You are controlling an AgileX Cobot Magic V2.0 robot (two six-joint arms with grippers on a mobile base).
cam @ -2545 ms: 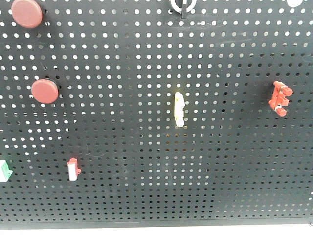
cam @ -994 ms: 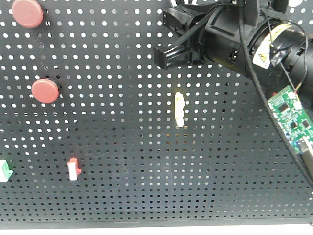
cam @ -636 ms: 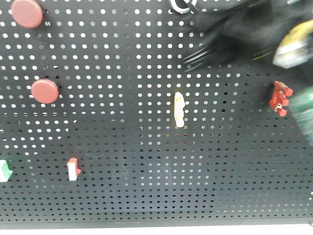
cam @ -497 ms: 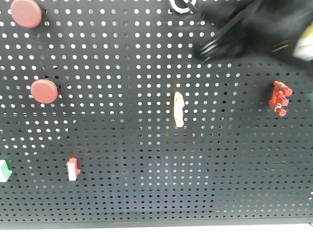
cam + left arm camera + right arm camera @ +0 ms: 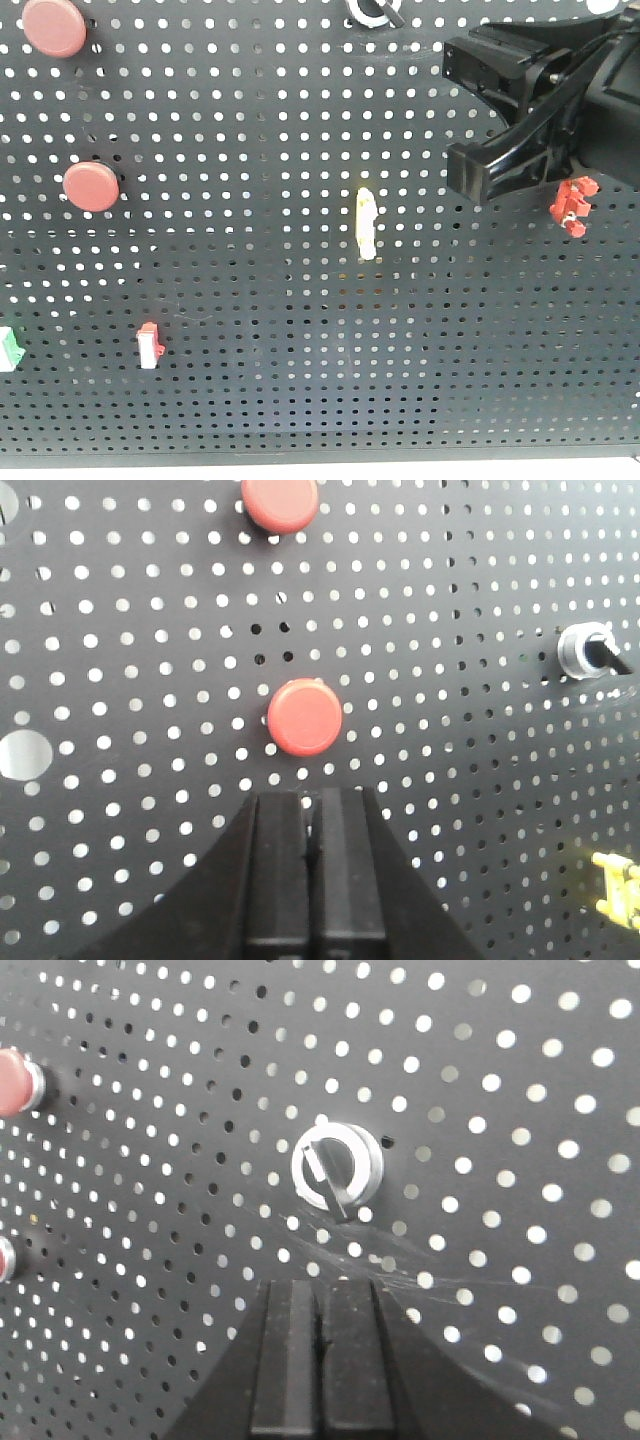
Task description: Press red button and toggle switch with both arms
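While the right gripper (image 5: 320,1295) and left gripper (image 5: 312,805) both stand closed on nothing, the toggle switch (image 5: 338,1170) sits on the pegboard (image 5: 520,1090) just above the former's tips and a red button (image 5: 304,716) directly above the latter's.

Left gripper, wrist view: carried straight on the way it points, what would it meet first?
Probably the lower red button, which sits just above the shut jaws of the left gripper. The depth to it is unclear.

The top edge cuts off the toggle switch (image 5: 372,10), up left of the right gripper (image 5: 320,1305), which hides part of the red clip (image 5: 572,208).
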